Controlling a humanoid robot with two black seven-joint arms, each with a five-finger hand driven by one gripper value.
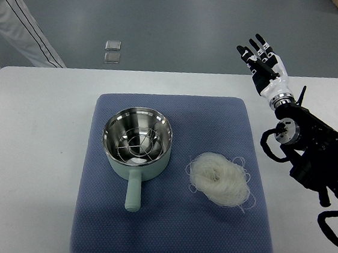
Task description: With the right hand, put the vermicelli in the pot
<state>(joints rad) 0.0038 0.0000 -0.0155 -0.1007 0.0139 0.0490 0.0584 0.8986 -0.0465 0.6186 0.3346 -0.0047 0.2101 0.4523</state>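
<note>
The right robot hand (262, 59) is raised beyond the far right corner of the desk (33, 148), its fingers spread wide and holding nothing, the palm turned toward the camera; its dark arm (312, 147) comes in from the right edge and lies over the desk's right side. The desk is white with rounded far corners and fills most of the view. On it lies a blue mat (171, 223), nearly square, set in the middle and reaching the near edge. On the left half of the mat stands the pot (137, 142), pale green outside and bright steel inside, upright, with its handle (133, 194) pointing toward the near edge; a wire rack shows at its bottom. The vermicelli (219, 179) sits on the right half of the mat, a loose whitish nest just beside the pot but apart from it, with a few stray strands curling out toward the mat's right edge. The robot hand is well apart from the vermicelli, off toward the far right. Past the desk's far left corner, a person's white sleeve (16, 26) shows over the grey floor (185, 25), and two small clear squares (112, 51) lie on the floor beyond the far edge.
</note>
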